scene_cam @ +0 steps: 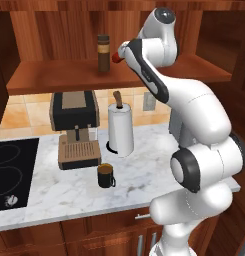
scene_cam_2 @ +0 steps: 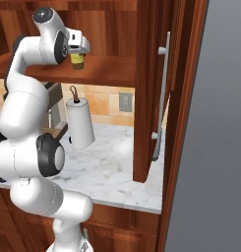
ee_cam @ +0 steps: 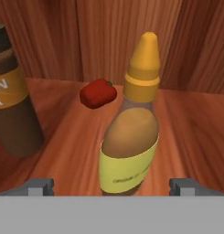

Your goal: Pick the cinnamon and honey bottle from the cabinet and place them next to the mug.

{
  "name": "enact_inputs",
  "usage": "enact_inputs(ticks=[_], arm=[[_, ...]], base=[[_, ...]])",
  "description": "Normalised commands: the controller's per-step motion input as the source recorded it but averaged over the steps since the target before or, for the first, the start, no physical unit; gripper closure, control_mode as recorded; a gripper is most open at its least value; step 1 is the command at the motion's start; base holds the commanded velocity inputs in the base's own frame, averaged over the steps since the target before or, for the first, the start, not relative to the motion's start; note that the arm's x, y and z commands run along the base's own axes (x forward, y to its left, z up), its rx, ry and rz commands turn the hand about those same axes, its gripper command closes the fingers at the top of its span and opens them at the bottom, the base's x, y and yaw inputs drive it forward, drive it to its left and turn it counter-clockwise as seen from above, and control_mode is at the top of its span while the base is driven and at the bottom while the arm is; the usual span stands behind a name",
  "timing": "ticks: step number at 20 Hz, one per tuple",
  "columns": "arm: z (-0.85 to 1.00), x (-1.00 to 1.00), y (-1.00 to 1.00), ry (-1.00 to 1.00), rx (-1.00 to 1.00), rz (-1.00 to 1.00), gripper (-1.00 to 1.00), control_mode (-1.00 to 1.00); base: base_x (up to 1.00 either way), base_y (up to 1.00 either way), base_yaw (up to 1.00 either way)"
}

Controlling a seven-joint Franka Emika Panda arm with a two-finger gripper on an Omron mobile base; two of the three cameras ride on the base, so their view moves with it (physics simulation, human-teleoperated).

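The two-finger dark gripper (ee_cam: 111, 185) is standing spread wide, empty, on the reddish-brown wooden cabinet (scene_cam: 54, 75) shelf; the small amber honey bottle with yellow pointed cap (ee_cam: 130, 123) is sitting upright dead ahead, centred between the fingertips (ee_cam: 40, 186), long axis vertical, tall dark brown cinnamon jar (ee_cam: 10, 100) off to one side, so next is probably pushing forward and clamping

White robot arm (scene_cam: 199, 125), glossy and rounded.
Fat white shells meet at dark grey joint discs; a dark band wraps one link, upper middle of the frame.
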Motion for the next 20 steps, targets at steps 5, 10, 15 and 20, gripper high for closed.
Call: enact_inputs(ticks=[5,10,15,20], arm=[[0.0,0.13,-0.01,0.0,0.0,0.0,-1.0,-1.0],[-0.01,0.26,0.0,0.0,0.0,0.0,-1.0,-1.0],[0.0,0.06,0.0,0.0,0.0,0.0,-1.0,-1.0],[0.0,0.0,0.0,0.0,0.0,0.0,-1.0,-1.0]], base=[[0.0,0.0,0.0],[0.0,0.0,0.0],[0.0,0.0,0.0],[0.0,0.0,0.0]])
